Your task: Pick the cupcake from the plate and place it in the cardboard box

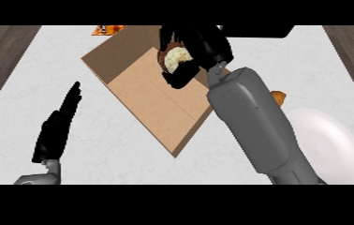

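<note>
**Cupcake held over the box**

Nearest me, left of the cardboard box (149,95), my left hand (56,130) rests with straight fingers, holding nothing. Right of the box I see the white plate (321,142), with a small orange-brown item (278,97) just beyond its rim. Farther out, my right hand (197,48) curls round the cupcake (177,58), above the box's far end.

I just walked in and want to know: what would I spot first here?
Probably the right hand, curled round a cupcake over the far end of the cardboard box in the middle of the counter. Next, the white plate at the right, and the left hand resting open at the lower left.
</note>
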`<move>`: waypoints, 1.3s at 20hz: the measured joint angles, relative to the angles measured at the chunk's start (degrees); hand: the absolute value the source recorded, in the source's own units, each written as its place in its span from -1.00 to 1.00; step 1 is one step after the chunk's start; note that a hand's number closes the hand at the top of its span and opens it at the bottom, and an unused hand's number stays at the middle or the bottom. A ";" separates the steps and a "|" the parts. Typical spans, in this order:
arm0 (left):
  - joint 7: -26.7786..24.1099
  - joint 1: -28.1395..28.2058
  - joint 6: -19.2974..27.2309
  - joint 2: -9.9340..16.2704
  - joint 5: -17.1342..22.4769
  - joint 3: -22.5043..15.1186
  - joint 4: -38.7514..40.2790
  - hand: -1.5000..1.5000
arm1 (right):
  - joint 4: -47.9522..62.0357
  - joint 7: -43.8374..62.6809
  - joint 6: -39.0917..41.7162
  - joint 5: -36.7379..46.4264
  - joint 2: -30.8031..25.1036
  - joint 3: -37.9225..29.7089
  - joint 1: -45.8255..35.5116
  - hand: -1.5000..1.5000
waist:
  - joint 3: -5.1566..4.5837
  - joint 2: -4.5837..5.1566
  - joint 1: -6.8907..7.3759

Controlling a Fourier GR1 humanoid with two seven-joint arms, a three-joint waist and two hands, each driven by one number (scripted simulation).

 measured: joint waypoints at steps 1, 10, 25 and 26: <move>0.12 -0.43 -0.21 0.15 0.02 0.13 0.22 0.00 | 2.84 -0.50 -0.94 -0.58 0.01 0.55 -1.08 1.00 | 0.00 0.03 0.07; -0.74 -0.17 -0.69 -0.33 -0.43 -0.28 0.12 0.00 | 24.23 0.63 -12.47 -9.20 0.05 10.05 -9.45 -1.00 | 0.00 0.30 1.42; -0.42 -1.37 -1.21 -1.10 -0.96 -1.09 0.27 0.00 | 36.71 -9.72 -31.87 -30.17 0.06 9.67 -13.40 -1.00 | 0.06 0.89 3.09; -0.18 -1.38 -1.24 -1.03 -0.92 -1.01 -0.04 0.00 | 36.67 -10.95 -32.95 -31.70 0.06 8.41 -13.37 -1.00 | 0.06 0.87 3.01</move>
